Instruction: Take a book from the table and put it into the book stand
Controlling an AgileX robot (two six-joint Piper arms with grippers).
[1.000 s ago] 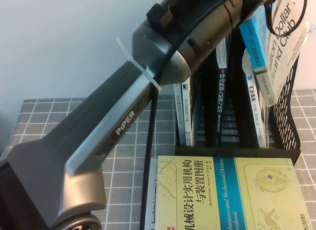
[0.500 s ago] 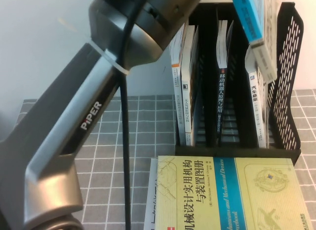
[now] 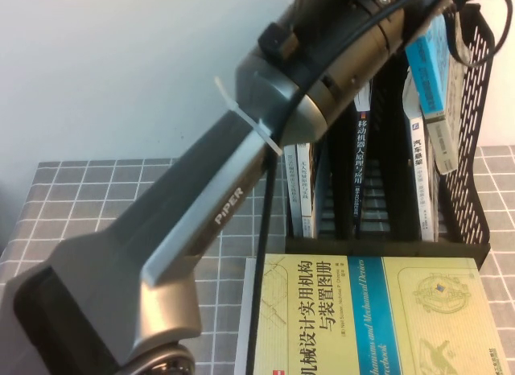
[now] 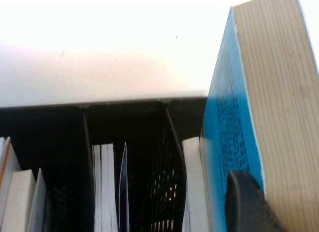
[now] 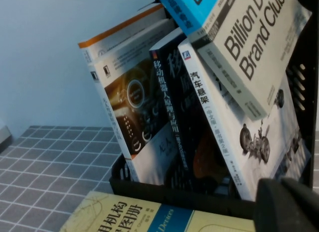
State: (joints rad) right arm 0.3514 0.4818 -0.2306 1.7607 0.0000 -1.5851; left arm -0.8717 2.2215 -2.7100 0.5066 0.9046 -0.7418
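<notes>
The book (image 3: 430, 69), cyan and pale grey, hangs tilted with its lower end inside the right compartment of the black book stand (image 3: 475, 174), beside the perforated side wall. In the right wrist view the book (image 5: 249, 38) reads "Billion Dollar Brand Club" and leans over a white book (image 5: 234, 137) standing there. My left arm (image 3: 241, 190) reaches up over the stand. My left gripper (image 4: 264, 212) is shut on the book (image 4: 279, 107), one finger (image 4: 241, 204) pressed on its cyan cover. My right gripper (image 5: 289, 207) is low in front of the stand.
Other books stand in the left and middle compartments (image 3: 302, 190) (image 3: 360, 166). A yellow-green book with a blue stripe (image 3: 378, 319) lies on the gridded grey table (image 3: 96, 198) right in front of the stand, with a white book's edge under it.
The left arm swung left, then back right. The book turned from cover-on to edge-on and has come lower into the stand's right compartment.
</notes>
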